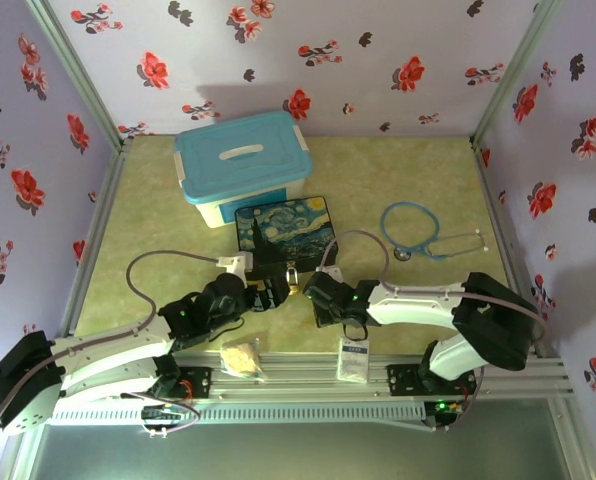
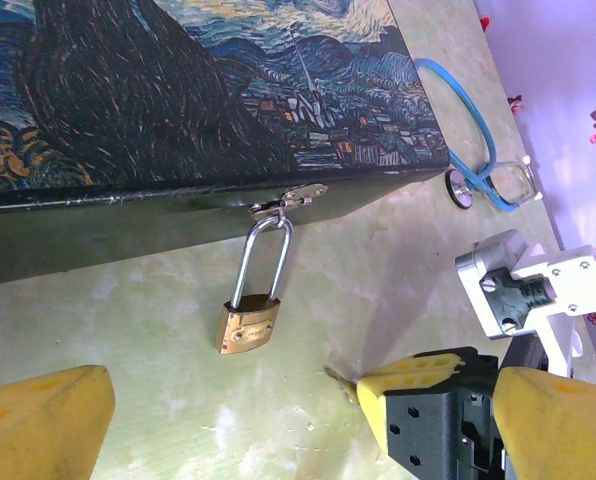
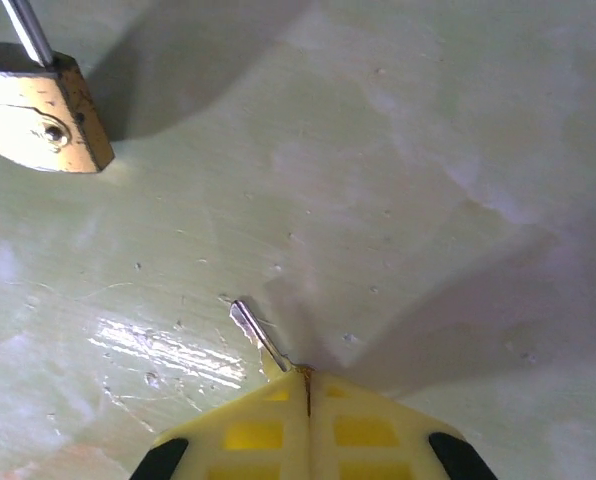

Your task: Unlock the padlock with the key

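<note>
Key-grasp step: right jaws clenched on the key (image 3: 256,332), blade poking out ahead-left of their tips. The padlock (image 3: 40,125) hangs farther ahead-left from the box's clasp; left jaws released, padlock ahead between them. Next, likely: lift, align blade to keyhole.

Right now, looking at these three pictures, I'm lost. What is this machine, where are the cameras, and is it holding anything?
Two robot arms are bolted at the table's near edge, each ending in a two-finger gripper. One picture looks down from above; the other two come from cameras on the wrists. On the table lie a blue-lidded tub, a box printed with a starry-night painting and a blue stethoscope, plus a white sachet and a beige item by the arms' bases. A brass padlock hangs from the box's clasp. The right gripper is shut on a thin key, whose tip pokes out. The left gripper is open and empty.
</note>
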Controlling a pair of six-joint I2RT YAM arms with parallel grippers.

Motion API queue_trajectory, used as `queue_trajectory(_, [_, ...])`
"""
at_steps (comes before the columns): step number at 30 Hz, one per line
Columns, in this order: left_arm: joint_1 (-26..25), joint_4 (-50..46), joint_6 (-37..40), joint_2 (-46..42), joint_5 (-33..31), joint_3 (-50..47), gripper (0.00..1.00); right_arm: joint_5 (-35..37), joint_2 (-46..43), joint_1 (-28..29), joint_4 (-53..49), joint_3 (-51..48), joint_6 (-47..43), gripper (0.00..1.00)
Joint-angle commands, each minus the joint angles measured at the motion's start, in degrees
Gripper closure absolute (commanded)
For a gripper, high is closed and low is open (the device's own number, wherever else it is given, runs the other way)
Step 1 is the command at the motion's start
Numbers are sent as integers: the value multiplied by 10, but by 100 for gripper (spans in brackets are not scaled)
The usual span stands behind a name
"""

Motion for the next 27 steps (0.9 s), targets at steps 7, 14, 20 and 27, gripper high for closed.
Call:
queue_trajectory(7, [-28,54,-18,54,-24,8,11,-12,-49,-8,33,-47,-10,100])
queue_trajectory(14, [-76,110,-111,99,-70,22,20,-2,-101,-11,52,-50,-1,100])
queue_trajectory(20, [-103,257,-278,126,-116,-28,16,2,-133,-10,44,-35,11,100])
queue_trajectory(27, [-113,442,-437,174,-139,-88,10,7,-192,-10,102,-38,24,100])
